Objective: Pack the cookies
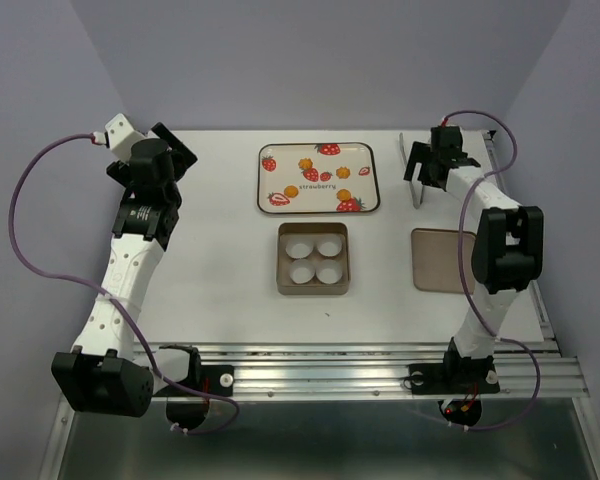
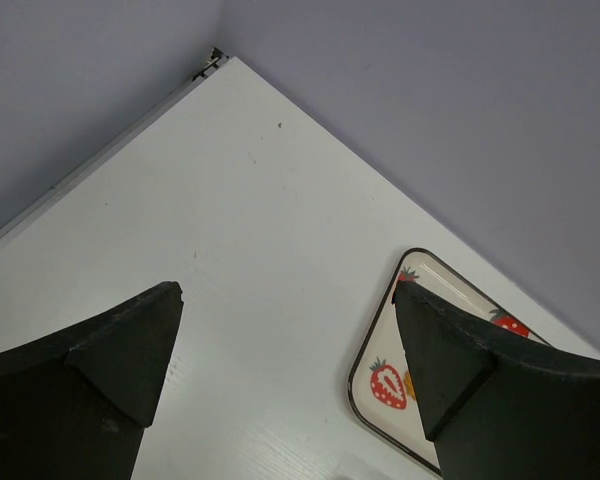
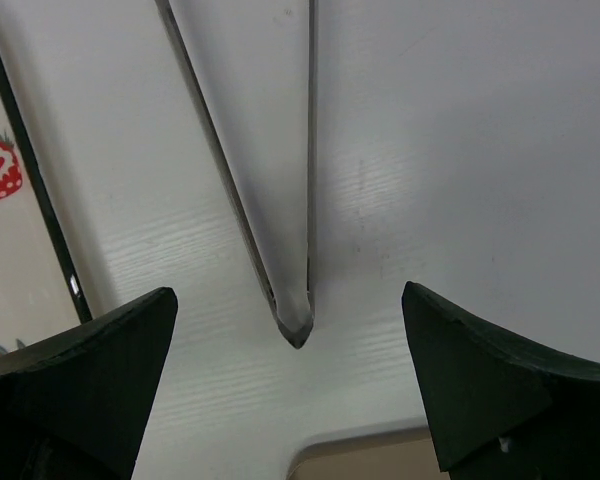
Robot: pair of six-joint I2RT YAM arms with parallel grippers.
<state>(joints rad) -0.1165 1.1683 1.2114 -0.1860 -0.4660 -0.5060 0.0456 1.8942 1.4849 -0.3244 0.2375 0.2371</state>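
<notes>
While both arms hang over the table, the left gripper [image 2: 288, 292] and the right gripper [image 3: 290, 295] stand spread wide and hold nothing; the cookies [image 1: 306, 163] lie on the strawberry tray [image 1: 284, 178] at the far side (orange rounds among printed fruit), beyond the box [image 1: 313, 291] of white paper cups [image 1: 300, 248], and metal tongs [image 3: 294, 322] lie below the right gripper

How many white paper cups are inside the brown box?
4, all in the box, two by two: far-left cup, far-right cup, near-left cup, near-right cup. None looks hidden.
</notes>
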